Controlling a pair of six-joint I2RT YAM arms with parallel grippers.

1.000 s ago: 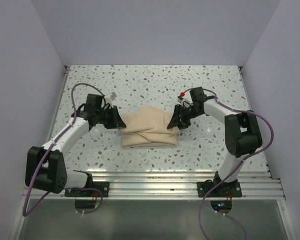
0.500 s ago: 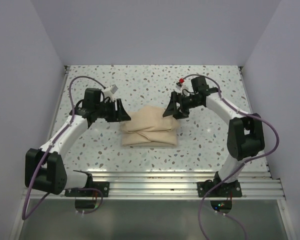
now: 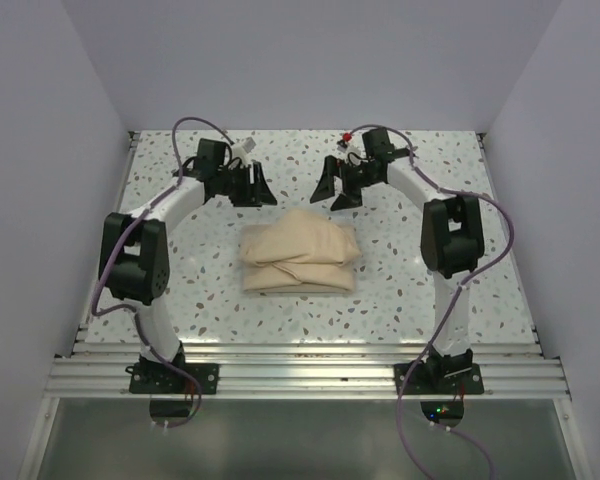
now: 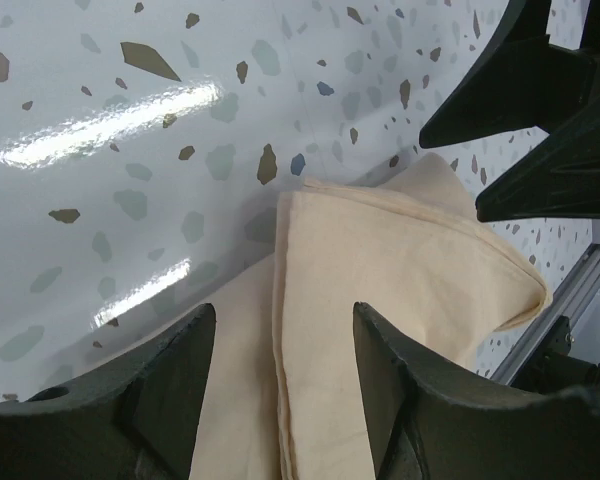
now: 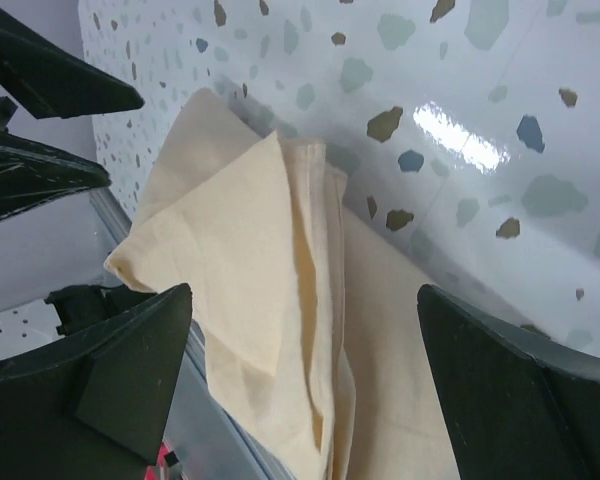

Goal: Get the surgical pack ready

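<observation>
The tan folded paper-like bundle (image 3: 300, 258) lies in the middle of the speckled bench (image 3: 430, 290), looking soft, light and floppy, best pinched by a loose corner, while the left jaws and right jaws hang open and empty beyond it.

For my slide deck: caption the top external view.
Left pincer and right pincer, both open, poised beyond the folded surgical pack.

Speckled tabletop (image 3: 390, 290), plain lavender walls (image 3: 310, 60)
</observation>
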